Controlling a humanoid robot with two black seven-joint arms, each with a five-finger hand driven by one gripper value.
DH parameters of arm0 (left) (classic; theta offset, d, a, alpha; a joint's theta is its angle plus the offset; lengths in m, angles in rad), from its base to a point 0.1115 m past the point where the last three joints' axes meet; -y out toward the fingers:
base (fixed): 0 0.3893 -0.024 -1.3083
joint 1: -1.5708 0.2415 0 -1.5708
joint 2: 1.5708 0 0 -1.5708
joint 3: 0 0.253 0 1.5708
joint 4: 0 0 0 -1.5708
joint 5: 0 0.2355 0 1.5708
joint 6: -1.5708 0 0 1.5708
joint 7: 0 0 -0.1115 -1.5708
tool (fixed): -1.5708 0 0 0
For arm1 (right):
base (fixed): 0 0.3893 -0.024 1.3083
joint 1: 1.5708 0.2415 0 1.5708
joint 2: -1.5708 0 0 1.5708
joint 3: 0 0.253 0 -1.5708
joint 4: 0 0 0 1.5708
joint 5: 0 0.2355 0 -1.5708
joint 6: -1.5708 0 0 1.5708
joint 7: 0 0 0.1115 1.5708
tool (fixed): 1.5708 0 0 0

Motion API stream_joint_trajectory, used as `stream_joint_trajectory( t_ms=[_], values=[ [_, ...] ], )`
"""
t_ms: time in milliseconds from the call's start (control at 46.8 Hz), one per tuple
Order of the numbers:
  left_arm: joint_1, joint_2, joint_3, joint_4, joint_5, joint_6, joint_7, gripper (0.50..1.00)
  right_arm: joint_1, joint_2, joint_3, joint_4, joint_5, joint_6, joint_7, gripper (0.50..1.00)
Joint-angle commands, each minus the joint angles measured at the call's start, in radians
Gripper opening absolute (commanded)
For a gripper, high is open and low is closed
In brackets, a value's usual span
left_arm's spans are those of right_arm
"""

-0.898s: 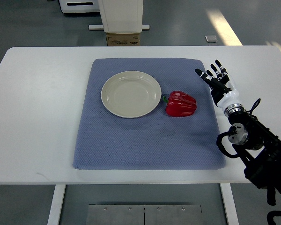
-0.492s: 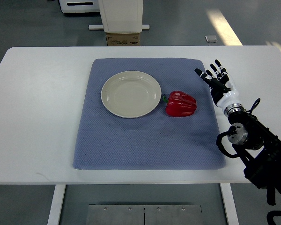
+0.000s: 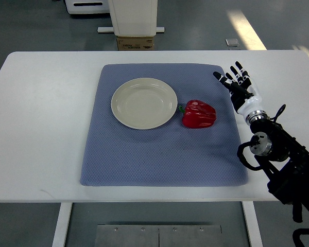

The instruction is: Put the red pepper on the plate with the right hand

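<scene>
A red pepper (image 3: pixel 199 114) lies on its side on the blue mat (image 3: pixel 159 149), its green stem toward the plate. The cream plate (image 3: pixel 143 103) sits just left of it, with nothing on it. My right hand (image 3: pixel 237 85) hovers over the mat's right edge, to the right of the pepper and a little farther back, apart from it. Its fingers are spread and hold nothing. The right arm (image 3: pixel 278 159) comes in from the lower right. The left arm does not show.
The mat lies on a white table (image 3: pixel 41 128). Beyond the table's far edge stand a white pedestal (image 3: pixel 134 18) and a cardboard box (image 3: pixel 136 43) on the floor.
My right hand has shifted slightly farther back along the mat's right edge. The pepper and plate have not moved.
</scene>
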Motion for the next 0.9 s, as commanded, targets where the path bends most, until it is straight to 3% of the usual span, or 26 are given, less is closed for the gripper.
stream_joint_trajectory(
  t_ms=[0,877],
  values=[
    [0.000,0.000,0.000,0.000,0.000,0.000,0.000,1.000,0.003,0.001,0.000,0.000,0.000,0.000,-0.002,1.000],
    [0.000,0.000,0.000,0.000,0.000,0.000,0.000,1.000,0.046,-0.025,0.009,-0.014,0.038,0.000,-0.003,1.000]
  ],
)
